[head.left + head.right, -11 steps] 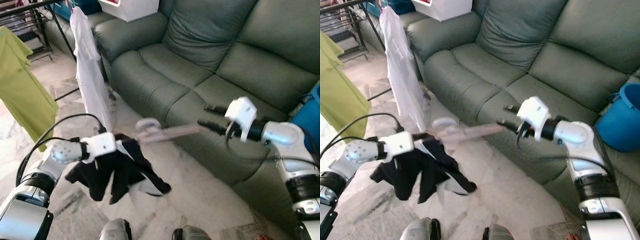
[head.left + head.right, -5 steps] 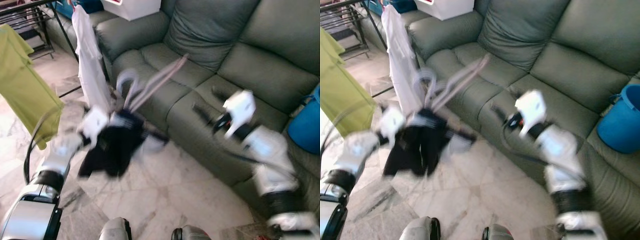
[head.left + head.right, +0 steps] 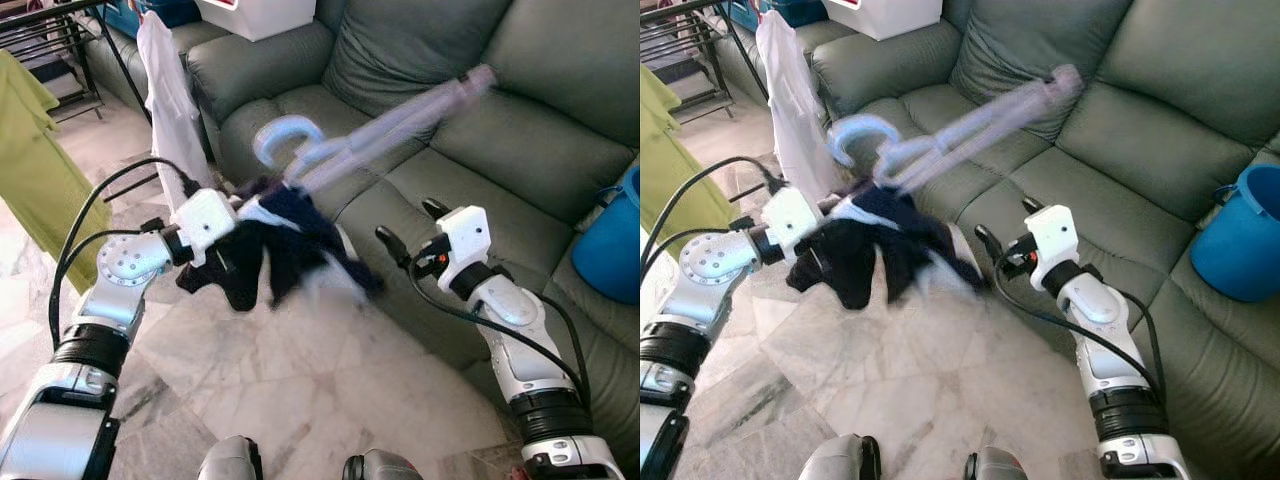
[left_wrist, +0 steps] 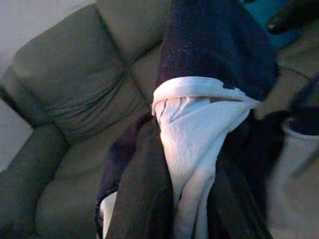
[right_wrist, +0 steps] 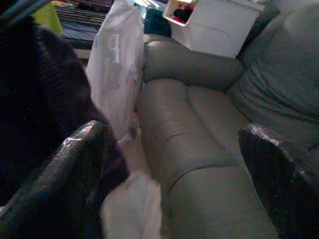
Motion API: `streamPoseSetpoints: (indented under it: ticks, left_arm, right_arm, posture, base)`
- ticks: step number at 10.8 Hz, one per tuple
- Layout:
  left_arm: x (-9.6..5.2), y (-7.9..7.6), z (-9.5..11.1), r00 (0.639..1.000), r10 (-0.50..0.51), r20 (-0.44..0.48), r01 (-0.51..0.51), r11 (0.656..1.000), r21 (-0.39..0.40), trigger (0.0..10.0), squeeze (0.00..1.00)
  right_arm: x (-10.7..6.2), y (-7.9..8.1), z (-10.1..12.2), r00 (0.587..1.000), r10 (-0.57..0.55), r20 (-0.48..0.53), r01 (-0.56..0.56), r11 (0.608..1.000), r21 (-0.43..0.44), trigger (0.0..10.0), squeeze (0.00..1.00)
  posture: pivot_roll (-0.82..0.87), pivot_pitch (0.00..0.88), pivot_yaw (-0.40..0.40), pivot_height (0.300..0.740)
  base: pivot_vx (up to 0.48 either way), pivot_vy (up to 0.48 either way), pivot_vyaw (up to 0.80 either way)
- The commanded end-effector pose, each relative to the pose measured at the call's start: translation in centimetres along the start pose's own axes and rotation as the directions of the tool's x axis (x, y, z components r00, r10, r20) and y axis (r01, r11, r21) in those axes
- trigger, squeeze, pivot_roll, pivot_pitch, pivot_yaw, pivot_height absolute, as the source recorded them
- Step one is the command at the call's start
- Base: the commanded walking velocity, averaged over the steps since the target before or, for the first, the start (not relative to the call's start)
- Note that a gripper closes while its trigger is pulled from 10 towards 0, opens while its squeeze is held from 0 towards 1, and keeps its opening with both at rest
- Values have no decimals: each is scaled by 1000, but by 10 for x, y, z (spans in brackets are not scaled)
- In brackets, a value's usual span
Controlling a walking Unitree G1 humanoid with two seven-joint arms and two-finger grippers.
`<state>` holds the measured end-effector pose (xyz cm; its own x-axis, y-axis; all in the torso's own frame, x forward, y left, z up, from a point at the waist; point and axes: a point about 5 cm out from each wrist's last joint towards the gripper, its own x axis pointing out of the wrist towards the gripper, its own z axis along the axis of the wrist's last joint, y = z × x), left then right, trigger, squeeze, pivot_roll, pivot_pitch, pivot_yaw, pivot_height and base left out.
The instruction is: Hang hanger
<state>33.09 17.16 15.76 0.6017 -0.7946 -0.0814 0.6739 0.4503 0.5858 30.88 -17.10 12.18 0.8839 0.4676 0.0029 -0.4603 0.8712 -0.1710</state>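
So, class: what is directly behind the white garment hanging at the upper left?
Behind the white garment is the grey-green sofa's armrest. The garment hides part of the armrest and a black rack leg behind it.

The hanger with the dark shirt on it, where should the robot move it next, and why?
Probably swing it toward the right gripper. The left gripper holds the hanger with its dark shirt over the floor by the sofa, its hook on nothing. The right gripper is open, holding nothing.
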Motion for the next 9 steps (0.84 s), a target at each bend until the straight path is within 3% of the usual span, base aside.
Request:
streamPoseSetpoints:
  ticks: [1,4,6,8,9]
  left_arm:
    - [4,7,16,998,-24,54,21,998,66,0,0]
    - [17,7,41,988,-89,130,74,990,116,0,0]
    - [23,4,57,976,-113,187,92,989,114,0,0]
    - [26,7,64,974,-104,200,82,990,114,0,0]
    - [26,7,66,974,-97,204,75,991,111,0,0]
  right_arm:
    - [0,-2,-2,1000,-2,-21,2,999,33,10000,0]
    - [2,18,-14,991,118,-61,-109,985,137,10000,0]
    - [6,32,-17,967,243,-73,-222,949,224,10000,0]
    - [14,36,-15,956,286,-65,-263,934,241,10000,0]
    - [16,36,-14,954,294,-59,-271,930,250,10000,1000]
  posture:
    - [-59,67,-33,740]
    - [-55,67,-31,740]
    - [-50,66,-32,740]
    - [-47,66,-34,740]
    - [-48,65,-35,740]
  base:
    - [0,0,0]
    - [0,0,0]
    - [0,0,0]
    - [0,0,0]
    - [0,0,0]
